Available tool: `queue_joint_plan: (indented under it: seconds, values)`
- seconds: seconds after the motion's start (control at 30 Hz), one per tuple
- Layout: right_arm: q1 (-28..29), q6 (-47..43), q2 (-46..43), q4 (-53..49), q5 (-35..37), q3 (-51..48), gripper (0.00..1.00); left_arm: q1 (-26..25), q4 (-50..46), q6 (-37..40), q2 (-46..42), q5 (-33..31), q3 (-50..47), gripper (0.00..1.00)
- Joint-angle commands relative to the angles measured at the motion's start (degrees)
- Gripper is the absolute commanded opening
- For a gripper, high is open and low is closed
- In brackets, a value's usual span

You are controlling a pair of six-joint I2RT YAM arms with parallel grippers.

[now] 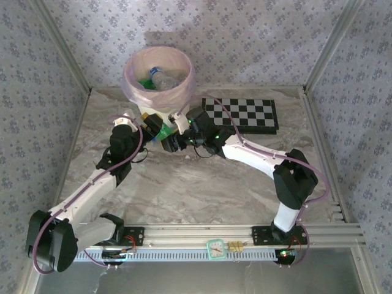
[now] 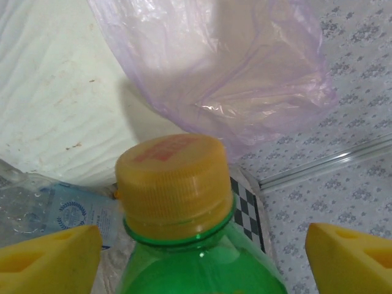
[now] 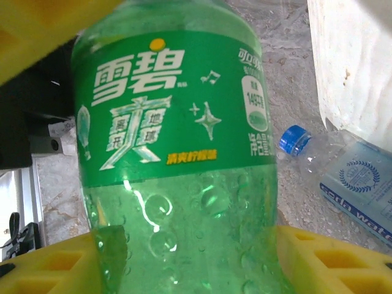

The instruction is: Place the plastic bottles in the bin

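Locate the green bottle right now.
Top view: the green bottle is just in front of the bin, left of the checkerboard, held by the right fingers; a clear blue-capped bottle lies beside it by the bin's base.

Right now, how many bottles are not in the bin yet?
2: a green bottle held up just in front of the bin, and a clear bottle lying on the table beside the bin. More may be hidden.
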Motion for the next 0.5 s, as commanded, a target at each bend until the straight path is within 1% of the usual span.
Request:
queue_joint_plan:
  seconds: [0.0,0.2,0.3,0.4,0.47]
  values:
    - [0.06,1.33,-2.20,2.46,-1.51,-0.70,0.49,-0.75,3.58,0.15,0.97,1.49,2.29,0.76]
    - [0.08,1.52,-2.38,3.37,-1.02,-0.90,0.49,-1.73,3.85,-0.17,2.36,2.39,3.07,0.75]
    - [0.10,1.52,-2.49,3.36,-0.89,-0.88,0.48,-1.74,4.04,0.12,2.43,2.31,3.06,0.64]
    - [0.10,1.51,-2.60,3.34,-0.83,-0.99,0.50,-1.74,4.04,0.66,2.10,2.20,3.01,0.58]
    - [0.13,1.60,-2.59,3.22,-0.73,-1.06,0.56,-1.74,4.00,0.85,1.82,1.96,2.98,0.55]
